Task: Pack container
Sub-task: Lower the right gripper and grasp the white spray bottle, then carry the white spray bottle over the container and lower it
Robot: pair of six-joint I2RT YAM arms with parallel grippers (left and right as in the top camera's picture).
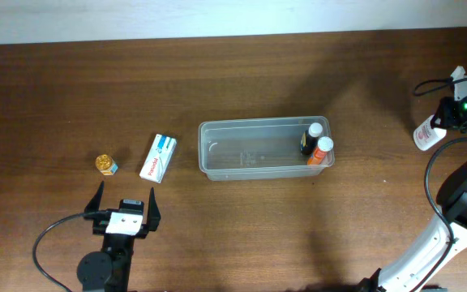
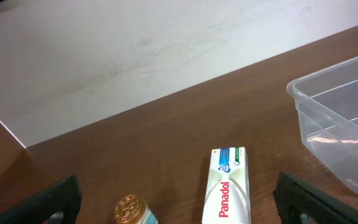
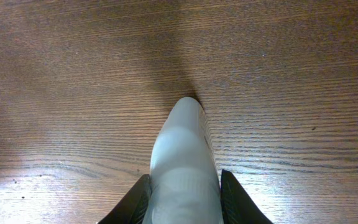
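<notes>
The clear plastic container point(image 1: 258, 124) lies mid-table, and its corner point(image 2: 347, 106) shows at the right of the left wrist view. At its right end stand a dark bottle point(image 1: 310, 138) and an orange bottle point(image 1: 321, 152), both white-capped. A white Panadol box point(image 1: 159, 157) point(image 2: 229, 186) and a small gold-capped jar point(image 1: 106, 165) point(image 2: 131, 210) lie to its left. My left gripper point(image 1: 126, 195) point(image 2: 179, 202) is open just short of the box and jar. At the far right, my right gripper point(image 1: 440, 122) point(image 3: 185, 176) is partly open around a white bottle point(image 1: 425, 135) point(image 3: 184, 149) that rests on the table.
A pale wall or board point(image 2: 135, 56) borders the table's far edge. Black cables point(image 1: 436, 81) trail near the right arm at the table's right edge. Bare wood lies between the container and the right gripper.
</notes>
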